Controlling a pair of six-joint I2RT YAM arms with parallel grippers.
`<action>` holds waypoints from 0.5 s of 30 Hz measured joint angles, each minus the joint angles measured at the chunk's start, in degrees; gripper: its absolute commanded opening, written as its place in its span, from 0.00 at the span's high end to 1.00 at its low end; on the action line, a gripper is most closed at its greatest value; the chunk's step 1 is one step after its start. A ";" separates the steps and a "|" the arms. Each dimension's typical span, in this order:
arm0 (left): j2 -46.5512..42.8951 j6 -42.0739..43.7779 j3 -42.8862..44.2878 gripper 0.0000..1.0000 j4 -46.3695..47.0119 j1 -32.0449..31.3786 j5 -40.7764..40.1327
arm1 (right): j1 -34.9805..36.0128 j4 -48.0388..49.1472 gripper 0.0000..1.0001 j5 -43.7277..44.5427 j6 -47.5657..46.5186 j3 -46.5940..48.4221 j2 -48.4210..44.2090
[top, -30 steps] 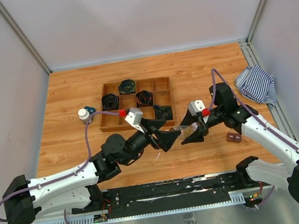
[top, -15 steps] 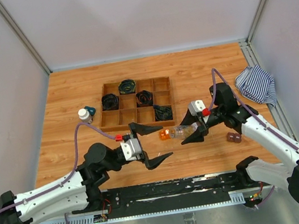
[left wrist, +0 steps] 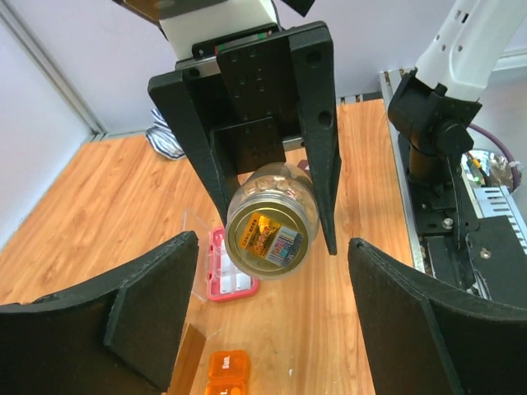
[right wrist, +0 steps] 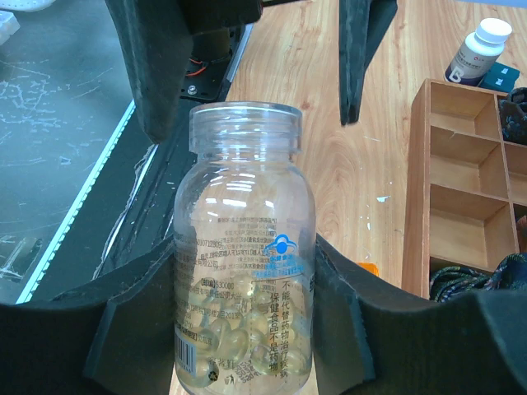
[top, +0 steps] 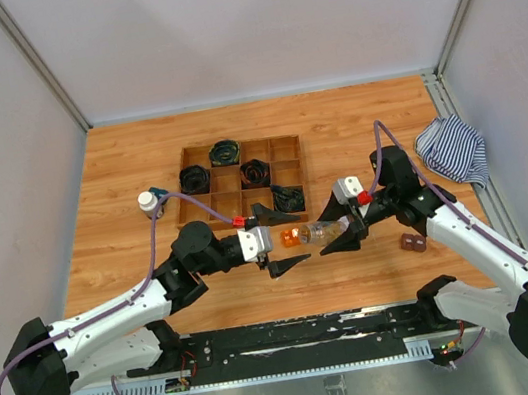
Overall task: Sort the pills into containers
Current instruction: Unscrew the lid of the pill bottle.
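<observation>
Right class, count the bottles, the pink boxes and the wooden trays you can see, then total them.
Bottles: 2 (clear plastic pill bottle, small dark white-capped bottle)
Pink boxes: 1 (flat translucent pink box)
Wooden trays: 1 (square compartment tray)
Total: 4

- Two grippers are counted: the left gripper (top: 299, 236) and the right gripper (top: 326, 233).
- Three containers are seen: one clear bottle (right wrist: 243, 247), one white-capped bottle (top: 148, 203) and one pink box (left wrist: 222, 267).
- One wooden tray (top: 285, 146) is seen, with four black coils (top: 256, 170) in it.
- One orange block (left wrist: 224, 366), one striped cloth (top: 451, 151) and one small brown object (top: 414, 242) are counted.
- The pills (right wrist: 222, 337) in the clear bottle cannot be counted.
</observation>
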 measured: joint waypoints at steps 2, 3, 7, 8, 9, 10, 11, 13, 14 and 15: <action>1.22 0.02 0.37 0.23 0.00 0.02 -0.04 | 0.00 -0.02 0.99 0.00 0.00 0.00 0.00; 1.70 0.00 0.39 0.24 0.02 0.02 -0.07 | 0.00 -0.02 0.99 0.00 0.00 0.00 0.02; 2.51 -0.48 0.39 0.28 0.07 0.02 -0.55 | 0.00 -0.02 0.99 -0.26 0.00 0.00 0.00; 2.56 -0.59 0.39 0.29 0.11 0.02 -0.72 | 0.00 -0.02 0.99 -0.35 0.00 0.00 0.00; 2.60 -0.68 0.39 0.29 0.17 0.02 -0.81 | 0.00 -0.02 0.99 -0.37 -0.02 0.00 0.00; 2.62 -0.85 0.39 0.29 0.37 0.02 -0.98 | 0.00 -0.02 0.99 -0.37 -0.02 0.00 0.02; 2.64 -0.94 0.39 0.29 0.48 0.02 -1.11 | 0.00 -0.02 0.99 -0.39 -0.02 0.00 0.00; 2.64 -1.31 0.39 0.29 0.72 0.02 -1.38 | 0.00 -0.02 0.99 -0.39 -0.02 0.00 0.00; 2.64 -1.44 0.39 0.29 0.87 0.02 -1.55 | 0.00 -0.02 0.99 -0.39 -0.02 0.00 0.00; 2.64 -1.66 0.39 0.29 1.07 0.02 -1.77 | 0.00 -0.02 0.99 -0.39 -0.02 0.00 0.00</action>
